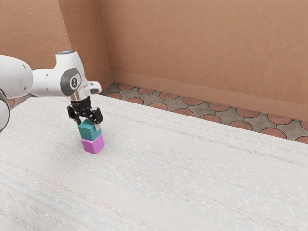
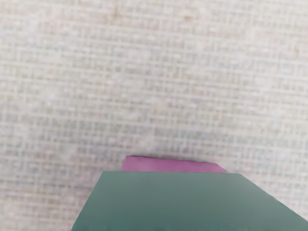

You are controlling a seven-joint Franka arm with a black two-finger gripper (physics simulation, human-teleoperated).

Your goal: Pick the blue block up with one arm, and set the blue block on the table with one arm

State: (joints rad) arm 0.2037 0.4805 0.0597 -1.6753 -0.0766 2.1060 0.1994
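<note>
The gripper (image 1: 88, 123) is low over the stack in the exterior view, its fingers on two sides of the blue block (image 1: 88, 131) and shut on it. This block looks blue-green and stands upright directly above a magenta block (image 1: 93, 144); whether the two touch, I cannot tell. In the wrist view the blue block (image 2: 187, 202) lies just under my hand, and part of the magenta block (image 2: 168, 164) shows past its edge, turned slightly against it.
The magenta block rests on a pale, streaked table (image 1: 192, 178), which stretches away to the exterior view's right. Behind the table are a tiled floor (image 1: 210, 118) and a brown wall (image 1: 207, 48).
</note>
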